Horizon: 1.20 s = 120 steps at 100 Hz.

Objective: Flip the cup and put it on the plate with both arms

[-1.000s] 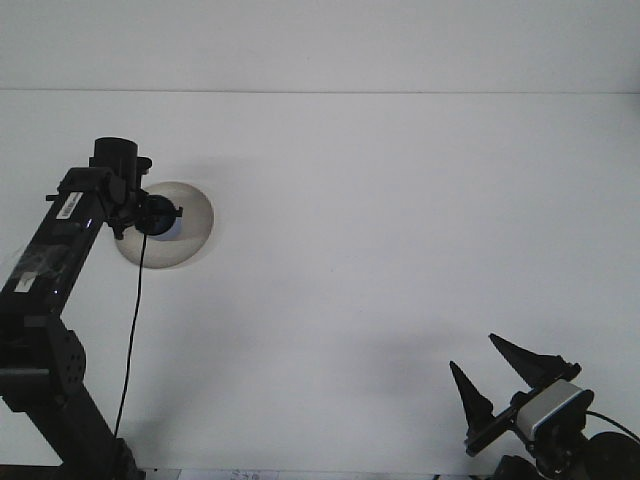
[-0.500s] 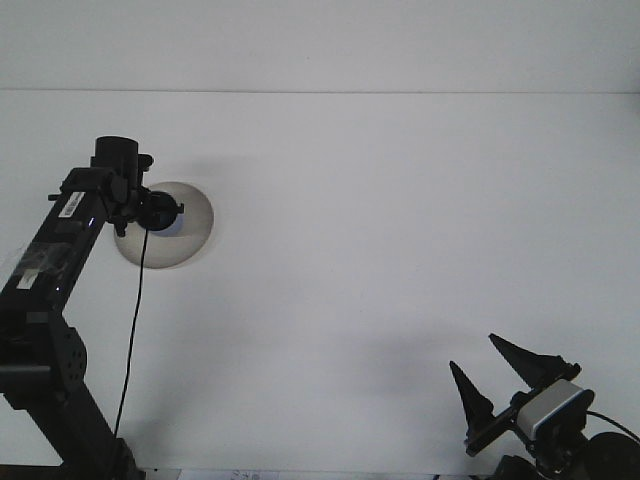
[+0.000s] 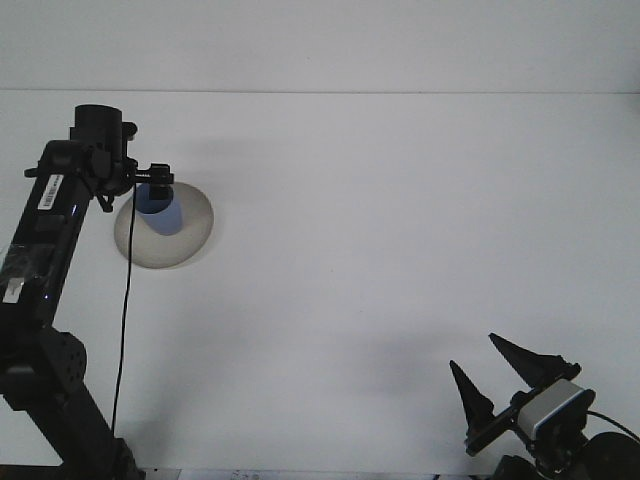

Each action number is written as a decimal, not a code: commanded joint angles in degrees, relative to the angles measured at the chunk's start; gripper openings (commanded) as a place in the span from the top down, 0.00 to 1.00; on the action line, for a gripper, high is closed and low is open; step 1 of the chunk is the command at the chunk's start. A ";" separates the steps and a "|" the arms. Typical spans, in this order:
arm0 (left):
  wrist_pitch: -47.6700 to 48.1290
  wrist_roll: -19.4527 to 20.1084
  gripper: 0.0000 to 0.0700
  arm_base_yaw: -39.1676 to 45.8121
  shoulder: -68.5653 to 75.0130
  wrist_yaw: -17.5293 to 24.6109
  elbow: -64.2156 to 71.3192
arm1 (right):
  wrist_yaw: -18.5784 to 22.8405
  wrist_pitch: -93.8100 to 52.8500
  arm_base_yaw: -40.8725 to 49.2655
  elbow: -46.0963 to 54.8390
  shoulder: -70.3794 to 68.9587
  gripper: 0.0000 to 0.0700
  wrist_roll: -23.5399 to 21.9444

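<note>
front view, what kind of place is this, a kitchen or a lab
Most likely a robot test bench, not a kitchen: a bare white table, two black arms, and only a blue cup on a grey plate.

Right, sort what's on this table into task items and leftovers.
Task items: small blue plastic cup; round grey plate; left gripper; right gripper, open.

Leftovers: thin black cable hanging from the left arm; white table. Nothing else loose shows.
</note>
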<state>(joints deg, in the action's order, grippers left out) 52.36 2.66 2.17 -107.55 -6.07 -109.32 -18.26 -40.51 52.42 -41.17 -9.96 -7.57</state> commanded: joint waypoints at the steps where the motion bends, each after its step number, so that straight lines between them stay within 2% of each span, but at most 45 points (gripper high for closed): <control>1: 0.48 -1.73 0.17 0.07 1.95 0.13 -2.56 | -0.20 0.57 0.55 -0.39 -0.15 0.30 -0.57; 21: 2.16 -3.15 0.17 0.04 13.29 0.59 -2.64 | -0.24 0.61 0.52 -0.39 -0.17 0.30 -0.48; 38: 0.22 -5.46 0.17 -0.17 27.52 7.56 2.10 | -3.26 0.66 0.52 -0.39 -0.17 0.30 -0.07; 63: -12.48 -8.98 0.17 -6.23 54.51 10.99 30.99 | -8.70 0.68 0.52 -0.39 -0.17 0.30 1.18; 77: -17.00 -15.96 0.17 -11.89 68.72 16.31 48.78 | -10.99 0.59 0.52 -0.39 -0.17 0.30 1.18; 95: -19.26 -22.05 0.17 -15.82 82.09 16.41 64.65 | -11.76 0.61 0.52 -0.37 -0.17 0.30 1.20; 109: -19.04 -22.73 0.18 -16.41 87.10 16.41 69.24 | -11.67 0.52 0.52 -0.37 -0.17 0.30 1.14; 115: -18.58 -22.64 0.26 -16.41 88.00 16.41 69.42 | -11.63 0.42 0.52 -0.37 -0.17 0.33 1.09; 118: -18.60 -22.64 0.37 -16.41 88.28 16.41 69.42 | -11.63 0.39 0.55 -0.37 -0.17 0.42 1.09; 120: -18.60 -22.67 0.47 -16.41 88.43 16.46 69.42 | -11.63 0.37 0.55 -0.37 -0.17 0.54 1.07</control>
<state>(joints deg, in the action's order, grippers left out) 34.57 -19.25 -14.06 -19.57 10.39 -38.94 -29.78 -40.47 52.42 -41.17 -9.96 -6.85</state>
